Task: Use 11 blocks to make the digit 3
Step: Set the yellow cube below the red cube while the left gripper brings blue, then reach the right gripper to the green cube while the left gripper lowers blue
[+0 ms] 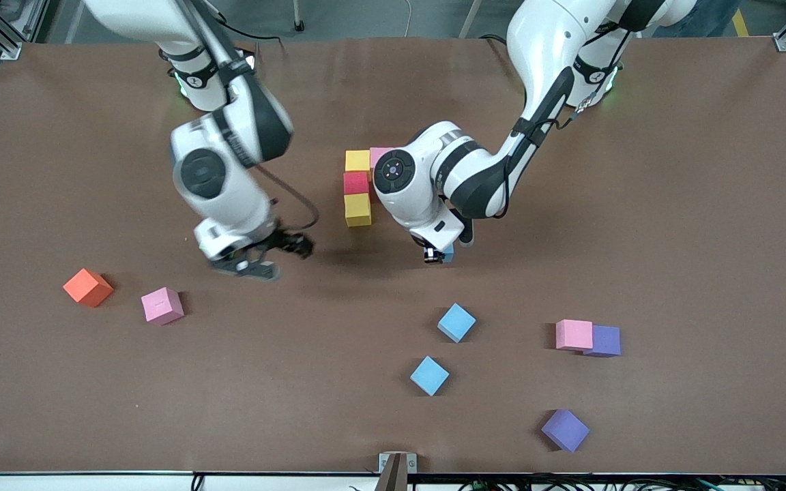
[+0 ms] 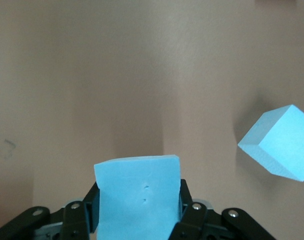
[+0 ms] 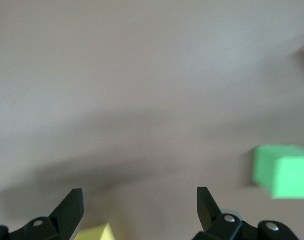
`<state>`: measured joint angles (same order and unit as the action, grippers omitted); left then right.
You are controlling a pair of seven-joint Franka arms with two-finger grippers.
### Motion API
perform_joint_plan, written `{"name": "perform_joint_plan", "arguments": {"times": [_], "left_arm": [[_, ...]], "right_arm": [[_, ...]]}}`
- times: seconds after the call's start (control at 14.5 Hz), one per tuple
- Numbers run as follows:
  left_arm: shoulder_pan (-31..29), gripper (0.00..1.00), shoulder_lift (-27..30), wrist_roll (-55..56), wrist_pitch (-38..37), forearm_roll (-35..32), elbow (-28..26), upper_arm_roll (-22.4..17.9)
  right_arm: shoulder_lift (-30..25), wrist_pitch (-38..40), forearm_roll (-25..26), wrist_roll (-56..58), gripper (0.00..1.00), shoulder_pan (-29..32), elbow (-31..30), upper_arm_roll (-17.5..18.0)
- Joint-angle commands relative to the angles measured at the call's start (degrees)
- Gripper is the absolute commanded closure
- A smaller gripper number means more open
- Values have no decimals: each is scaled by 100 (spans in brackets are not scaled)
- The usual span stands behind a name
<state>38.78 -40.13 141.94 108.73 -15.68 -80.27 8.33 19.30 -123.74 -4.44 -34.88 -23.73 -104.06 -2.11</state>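
Note:
A short column of cubes, yellow (image 1: 357, 161), red (image 1: 357, 183) and yellow (image 1: 357, 209), lies mid-table, with a pink cube (image 1: 383, 153) touching its farthest end. My left gripper (image 1: 437, 256) is shut on a light blue cube (image 2: 139, 197) over bare table beside that column. My right gripper (image 1: 256, 262) is open and empty (image 3: 140, 200) over bare table toward the right arm's end. A green cube (image 3: 284, 170) shows only in the right wrist view; the right arm hides it in the front view.
Loose on the table are two light blue cubes (image 1: 456, 322) (image 1: 429, 375), a pink cube (image 1: 574, 335) touching a purple one (image 1: 603, 340), another purple cube (image 1: 565, 429), a pink cube (image 1: 162, 305) and the orange cube (image 1: 88, 287).

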Motion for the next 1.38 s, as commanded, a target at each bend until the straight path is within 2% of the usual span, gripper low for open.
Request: {"name": "perform_joint_plan", "arguments": {"times": [0.0,0.21,0.48,0.62,0.89,1.31], "left_arm": [[270,77,5,430,192,205,21,-33],[630,77,-144,651,385,259,29,-33],[999,77,-452,704,588,223,21,-50],[1131,77,-531,738,685,206,21,-50],[1255,77,-628,826,694,206,21,-50],[1404,77,-716,950,694,197,29,-77]], "right_arm": [[38,95,-22,322,0,674,0,44],[38,700,-22,1165,0,1186,-61,44],[38,702,-13,1440,0,1310,-623,52],[38,554,-13,1440,0,1301,-851,88],[30,-395,-13,1984,0,1310,-1651,88],[30,-414,39,2433,0,1310,-1854,88]]}}
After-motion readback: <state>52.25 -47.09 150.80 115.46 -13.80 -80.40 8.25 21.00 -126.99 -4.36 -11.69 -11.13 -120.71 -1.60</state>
